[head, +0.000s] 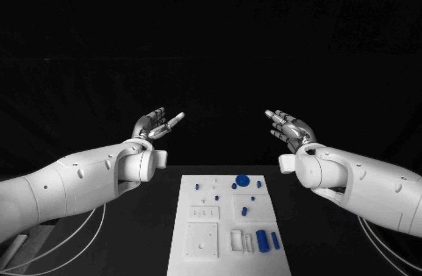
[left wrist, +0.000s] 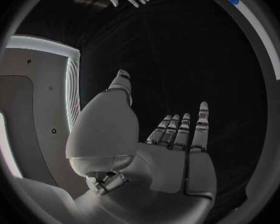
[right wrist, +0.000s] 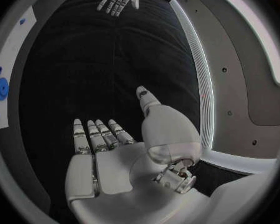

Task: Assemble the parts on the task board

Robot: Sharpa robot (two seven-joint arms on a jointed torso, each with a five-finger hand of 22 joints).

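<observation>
Both arms sit closest to the head camera, lifted above the worktop [head: 167, 227] with palms turned toward each other. Left hand [head: 157, 127] and right hand [head: 290, 130] each have fingers straight and apart, holding nothing. Well below and between them lies the task board [head: 230, 258]; blue parts rest on it, a round blue disc [head: 242, 180] at the end nearer the hands and two blue cylinders [head: 266, 239] toward the end farther from them.

Nothing looks assembled yet, so the step in hand is probably the first reach. To do it well, bring one hand down over a single part, fingers kept apart until they straddle it, without nudging its neighbours.

Each wrist view shows its own palm bare, left [left wrist: 177, 159] and right [right wrist: 109, 164], which the head view only suggests; the head view alone gives the board's full layout.
</observation>
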